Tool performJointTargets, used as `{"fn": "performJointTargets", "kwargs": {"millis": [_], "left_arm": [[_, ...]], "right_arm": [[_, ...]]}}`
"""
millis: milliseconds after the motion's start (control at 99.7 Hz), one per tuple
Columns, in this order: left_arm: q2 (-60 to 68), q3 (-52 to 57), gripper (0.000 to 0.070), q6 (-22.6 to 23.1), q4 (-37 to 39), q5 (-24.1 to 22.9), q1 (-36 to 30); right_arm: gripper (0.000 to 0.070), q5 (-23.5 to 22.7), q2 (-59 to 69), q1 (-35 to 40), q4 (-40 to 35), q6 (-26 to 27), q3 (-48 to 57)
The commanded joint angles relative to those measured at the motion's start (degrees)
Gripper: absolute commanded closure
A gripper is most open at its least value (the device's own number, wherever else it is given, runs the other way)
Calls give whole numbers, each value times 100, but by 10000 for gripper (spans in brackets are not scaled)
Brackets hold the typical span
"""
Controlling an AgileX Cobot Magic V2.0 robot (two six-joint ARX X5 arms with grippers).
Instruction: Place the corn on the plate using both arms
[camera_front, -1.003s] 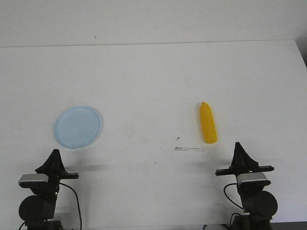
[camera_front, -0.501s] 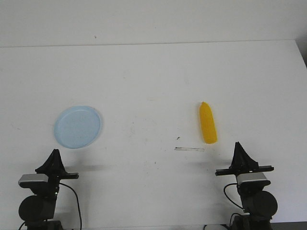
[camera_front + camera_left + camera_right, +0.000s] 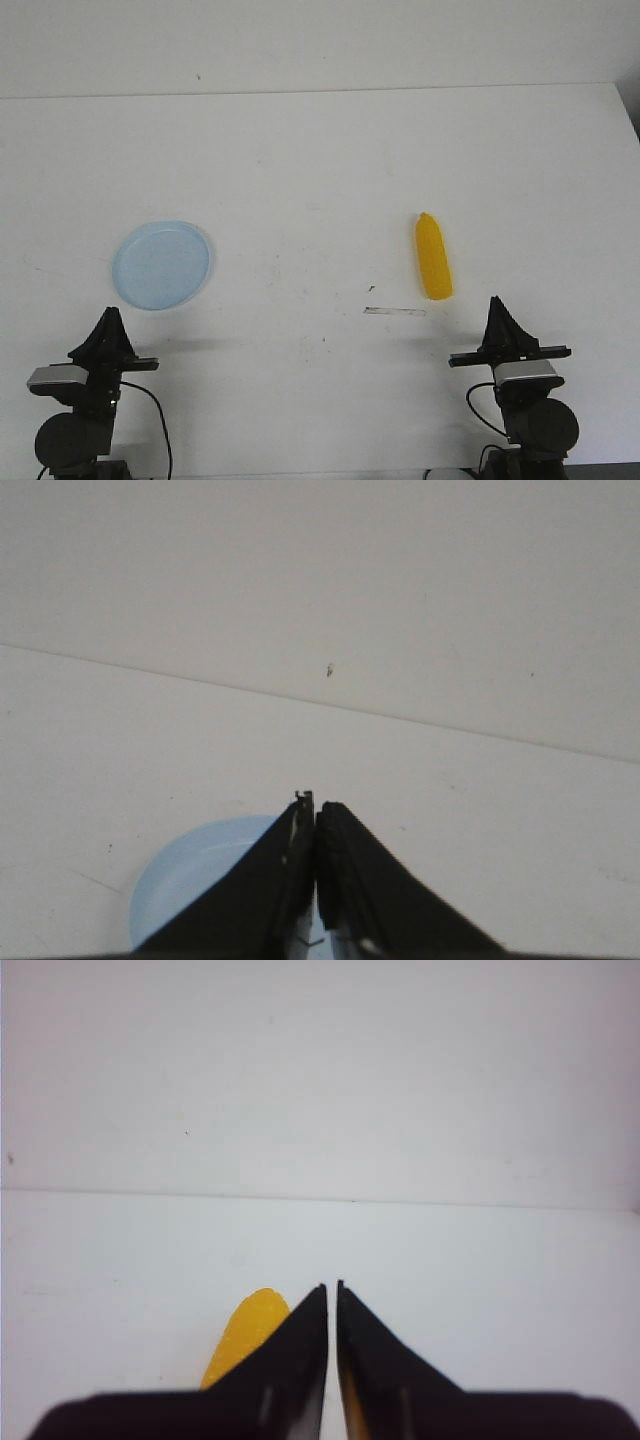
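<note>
The yellow corn (image 3: 433, 256) lies on the white table right of centre, its tapered end pointing away from me; part of the corn (image 3: 250, 1335) shows beyond the right fingers. The pale blue plate (image 3: 161, 265) rests flat on the left side, and the plate (image 3: 195, 880) is half hidden behind the left fingers. My left gripper (image 3: 108, 320) stands shut near the front edge, just short of the plate, with nothing in it. My right gripper (image 3: 497, 305) is shut and empty, a little in front and to the right of the corn. Left gripper (image 3: 315, 810) and right gripper (image 3: 332, 1287) fingertips are far apart.
A thin pale strip (image 3: 395, 311) lies on the table just in front and left of the corn. The table's back edge (image 3: 320, 92) meets a white wall. Small dark specks dot the table surface.
The left arm's wrist has shifted slightly left and lower in the front view. The corn, plate and right arm have not moved.
</note>
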Motion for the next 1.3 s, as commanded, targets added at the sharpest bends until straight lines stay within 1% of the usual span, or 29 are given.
{"fn": "performJointTargets", "kwargs": {"millis": [0, 120, 261, 391, 461, 822, 1003, 1123, 1203, 1243, 1294], "left_arm": [[28, 317, 699, -251, 103, -11, 11], [240, 850, 699, -212, -87, -13, 11], [826, 1574, 699, -103, -723, -22, 11], [1674, 2223, 699, 645, -1440, -22, 11], [2197, 2544, 699, 850, -1707, -22, 11], [4756, 3641, 699, 820, -1987, -20, 9], [5681, 4406, 699, 461, -2540, -15, 63], [6122, 4940, 699, -216, -3126, 37, 146], [6369, 5241, 699, -664, -3574, 243, 328], [6485, 5357, 699, -772, -3759, 389, 474], [6625, 5473, 699, -791, -3932, 590, 693]], "right_arm": [[688, 2, 0, 4, 72, 57, -7], [687, 2, 0, 4, 70, 57, -7], [688, 2, 0, 4, 72, 57, -7], [687, 2, 0, 4, 72, 57, -7], [687, 2, 0, 4, 72, 57, -7], [687, 2, 0, 4, 72, 55, -7], [688, 2, 0, 4, 70, 57, -7], [687, 2, 0, 4, 72, 57, -7], [687, 2, 0, 4, 72, 57, -7], [688, 2, 0, 4, 72, 57, -7], [687, 2, 0, 4, 72, 57, -7]]}}
